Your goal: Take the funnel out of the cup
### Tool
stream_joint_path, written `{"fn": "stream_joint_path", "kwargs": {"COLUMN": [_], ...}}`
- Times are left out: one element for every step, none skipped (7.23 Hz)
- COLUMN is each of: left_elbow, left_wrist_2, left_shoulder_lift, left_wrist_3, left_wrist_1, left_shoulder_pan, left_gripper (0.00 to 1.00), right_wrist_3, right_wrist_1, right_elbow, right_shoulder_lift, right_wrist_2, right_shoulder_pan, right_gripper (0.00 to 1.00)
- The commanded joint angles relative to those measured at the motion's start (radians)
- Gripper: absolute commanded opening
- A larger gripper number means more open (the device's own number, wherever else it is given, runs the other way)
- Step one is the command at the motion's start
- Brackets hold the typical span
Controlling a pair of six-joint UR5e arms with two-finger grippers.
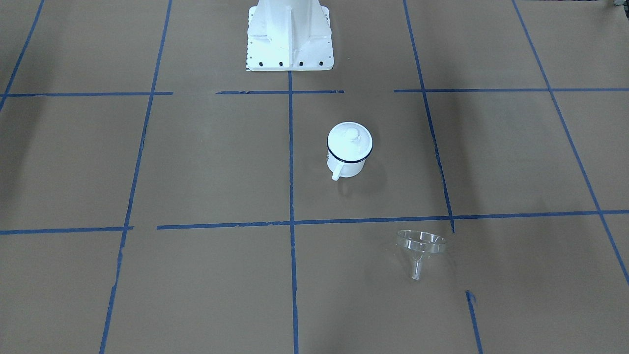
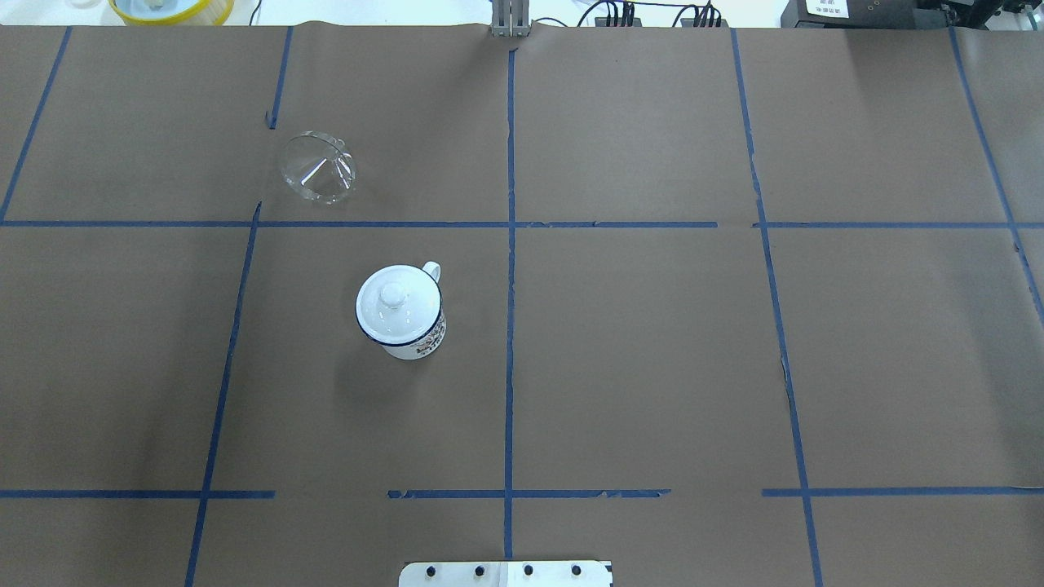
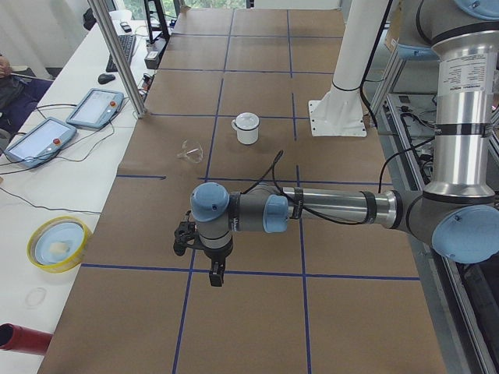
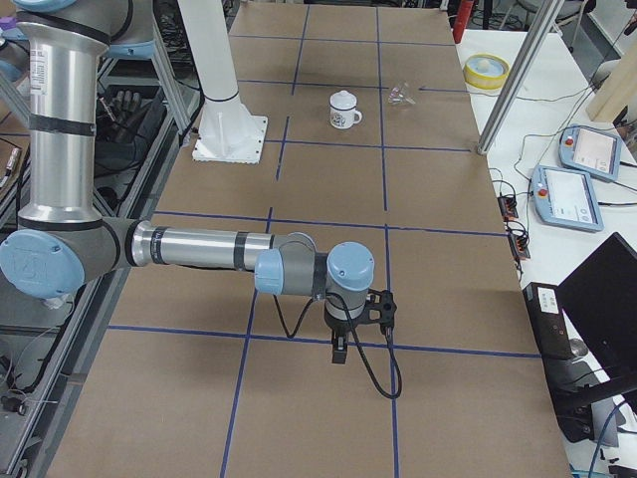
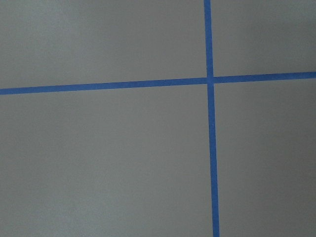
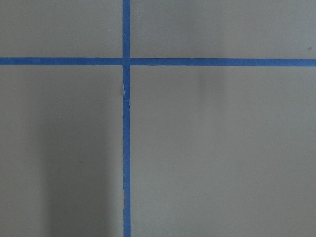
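The funnel [image 2: 318, 167] lies toward the bench's [image 2: 652, 367] far edge, beside the cup [image 2: 400, 311], well apart from the left hand [image 3: 215, 274] and right hand [image 4: 339, 351], whose spread I cannot tell.

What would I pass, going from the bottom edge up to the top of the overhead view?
White base plate → cup, with a white lid on it → clear funnel → yellow-rimmed dish at the top edge.
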Motion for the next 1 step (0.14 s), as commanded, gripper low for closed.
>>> {"fn": "stream_joint_path", "kwargs": {"left_elbow": [-0.003], "left_wrist_2": [-0.003], "left_shoulder_lift": [0.001], "left_wrist_3": [0.000], "left_wrist_1": [0.003], "left_shoulder_pan": [-0.001], "left_gripper": [1.00], "right_wrist_3": [0.000], "right_wrist_1": [0.000], "right_elbow": [0.000], "right_shoulder_lift": [0.000], "right_wrist_2": [0.000], "right_shoulder_pan": [0.000], "right_gripper": [1.00]}}
